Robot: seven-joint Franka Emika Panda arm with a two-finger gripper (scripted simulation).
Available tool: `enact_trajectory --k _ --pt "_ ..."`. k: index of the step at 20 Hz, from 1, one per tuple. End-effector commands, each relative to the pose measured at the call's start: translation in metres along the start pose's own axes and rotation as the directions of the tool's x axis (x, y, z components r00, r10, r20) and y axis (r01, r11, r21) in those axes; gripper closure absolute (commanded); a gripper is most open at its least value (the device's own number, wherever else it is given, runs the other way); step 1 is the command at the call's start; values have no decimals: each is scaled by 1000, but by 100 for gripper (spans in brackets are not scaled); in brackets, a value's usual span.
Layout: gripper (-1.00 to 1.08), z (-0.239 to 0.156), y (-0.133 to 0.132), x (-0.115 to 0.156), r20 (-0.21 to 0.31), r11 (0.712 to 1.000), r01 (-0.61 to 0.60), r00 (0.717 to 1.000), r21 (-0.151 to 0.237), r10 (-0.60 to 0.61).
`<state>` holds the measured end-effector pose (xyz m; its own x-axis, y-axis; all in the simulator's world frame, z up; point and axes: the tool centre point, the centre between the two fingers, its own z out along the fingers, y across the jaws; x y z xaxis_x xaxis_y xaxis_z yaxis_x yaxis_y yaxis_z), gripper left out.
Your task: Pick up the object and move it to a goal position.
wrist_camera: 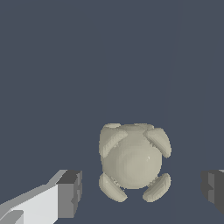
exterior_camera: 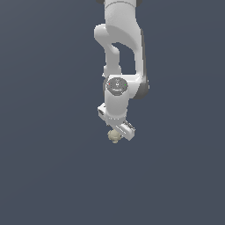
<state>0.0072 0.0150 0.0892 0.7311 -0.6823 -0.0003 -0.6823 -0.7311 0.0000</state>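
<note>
Between the two dark finger pads (wrist_camera: 70, 192) of the gripper (wrist_camera: 142, 190), the object (wrist_camera: 133, 162) is sitting with a clear gap on each side; the fingers are spread wide and are gripping nothing. In the exterior view the gripper (exterior_camera: 119, 132) is hanging straight down from the white arm (exterior_camera: 119, 52), and the object (exterior_camera: 114, 136) is showing just below its lower end, toward the exterior view's left.

Risks from this position, as judgement only:
- The object is lying nearer one pad than the other. On closing, the nearer pad is likely to be touching first and pushing the lump sideways.
- The body is rounded and smooth-looking, so flat pads are meeting a curved face; the lump could be rolling or squeezing out.
- Four small knobs are projecting around the edge. A pad landing on one knob could be twisting the object.

The object is beige-tan, matte, dome-like. The pads are dark grey and blocky; the finger bodies are white. Whether the object is resting on the flat slate-blue ground (exterior_camera: 44, 176) cannot be told.
</note>
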Motion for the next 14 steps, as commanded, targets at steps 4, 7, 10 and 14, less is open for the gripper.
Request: enact_trajectory --k 4,7,10,14 --pt "-92 13 0 0 0 1000 -1 1000 0 1" --pt "-92 30 1 -1 0 1000 -3 1000 0 3" --pt "-92 43 1 -1 0 1000 -4 1000 0 4" --pt "-92 50 0 0 0 1000 -5 1000 0 5"
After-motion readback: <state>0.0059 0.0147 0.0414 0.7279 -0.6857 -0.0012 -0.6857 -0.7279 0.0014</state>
